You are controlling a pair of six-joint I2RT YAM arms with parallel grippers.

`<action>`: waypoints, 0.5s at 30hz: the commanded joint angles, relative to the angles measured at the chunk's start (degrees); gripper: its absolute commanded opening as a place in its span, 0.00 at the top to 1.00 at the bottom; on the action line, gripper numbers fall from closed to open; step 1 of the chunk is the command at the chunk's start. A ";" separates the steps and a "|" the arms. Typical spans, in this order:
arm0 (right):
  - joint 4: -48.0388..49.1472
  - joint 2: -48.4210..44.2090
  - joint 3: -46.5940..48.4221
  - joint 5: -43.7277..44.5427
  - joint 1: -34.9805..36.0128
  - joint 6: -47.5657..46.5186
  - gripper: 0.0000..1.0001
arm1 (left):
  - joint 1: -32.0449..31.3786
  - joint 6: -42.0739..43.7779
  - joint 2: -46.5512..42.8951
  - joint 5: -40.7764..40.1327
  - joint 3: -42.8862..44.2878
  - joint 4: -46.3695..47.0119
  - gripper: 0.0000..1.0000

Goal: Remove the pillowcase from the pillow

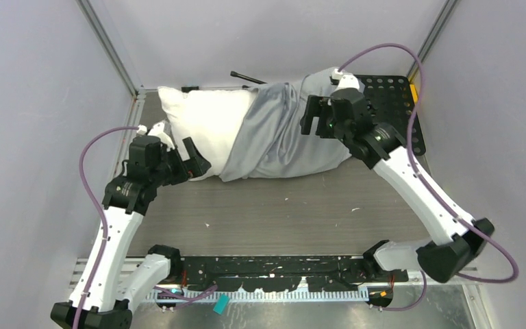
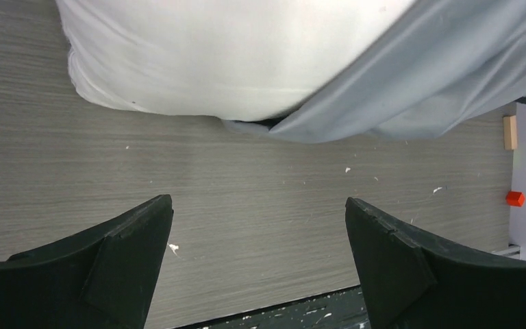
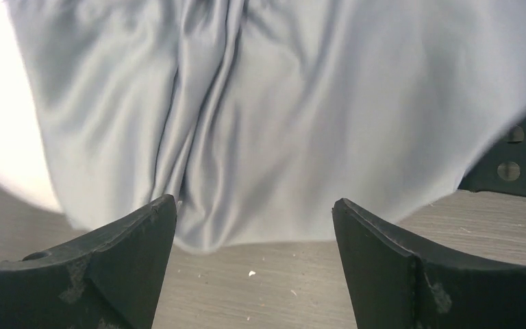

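The white pillow (image 1: pixel 202 120) lies at the back of the table, its left half bare. The blue-grey pillowcase (image 1: pixel 277 130) covers its right half, bunched in folds. My left gripper (image 1: pixel 193 163) is open and empty, just off the pillow's front left edge. In the left wrist view the gripper (image 2: pixel 259 205) hangs over bare table, with the pillow (image 2: pixel 212 55) and the pillowcase's open edge (image 2: pixel 438 75) ahead. My right gripper (image 1: pixel 314 116) is open over the pillowcase's right part. In the right wrist view the gripper (image 3: pixel 255 205) is at the near edge of the wrinkled pillowcase (image 3: pixel 301 103), holding nothing.
A black perforated plate (image 1: pixel 390 96) lies at the back right, partly under the pillow; it also shows in the right wrist view (image 3: pixel 520 164). A black rod (image 1: pixel 246 77) lies behind the pillow. A small wooden block (image 2: pixel 510 131) and a red block (image 2: pixel 515 199) sit at the right. Grey walls close both sides.
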 commanded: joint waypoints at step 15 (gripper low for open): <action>6.74 -0.36 -8.67 -12.29 -0.23 4.35 0.10 | -0.07 -3.08 4.36 -6.04 -4.46 15.58 0.00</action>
